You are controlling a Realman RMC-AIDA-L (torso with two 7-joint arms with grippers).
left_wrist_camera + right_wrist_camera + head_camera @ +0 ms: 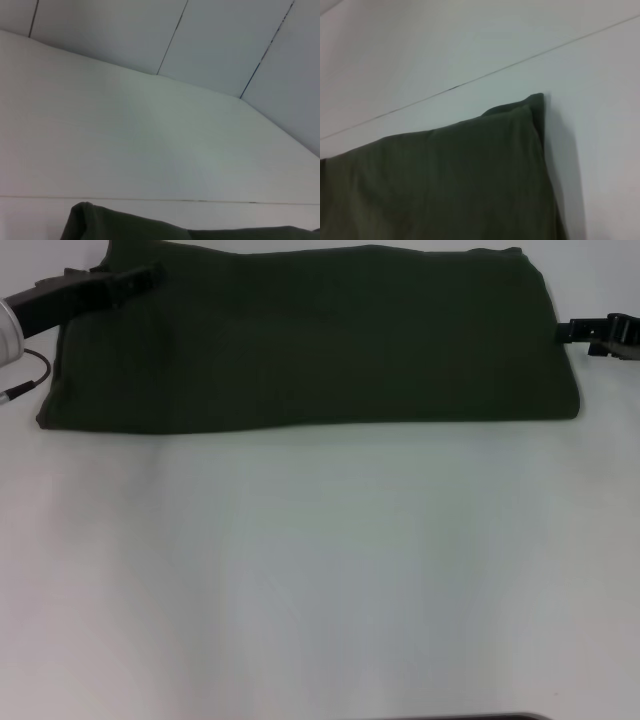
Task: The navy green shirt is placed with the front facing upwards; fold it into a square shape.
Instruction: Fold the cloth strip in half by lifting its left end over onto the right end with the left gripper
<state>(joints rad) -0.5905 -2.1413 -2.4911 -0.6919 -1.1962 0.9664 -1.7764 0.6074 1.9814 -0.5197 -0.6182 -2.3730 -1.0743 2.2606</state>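
Left gripper [140, 278] reaches inward; right gripper [570, 332] opposite (left higher, right low).

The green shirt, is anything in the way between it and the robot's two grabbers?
Nothing visible is. The left gripper is already over the navy green shirt at its far left corner, and the right gripper sits right at its right edge. Only the bare white table lies around it.

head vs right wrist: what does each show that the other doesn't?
Head only: the whole folded navy green shirt as a wide band at the table's far side, the left gripper over its far left corner, and the right gripper at its right edge. Right wrist only: a close look at one shirt corner and a thin seam line beyond it. Both: plain green fabric, no lettering, on the white surface.
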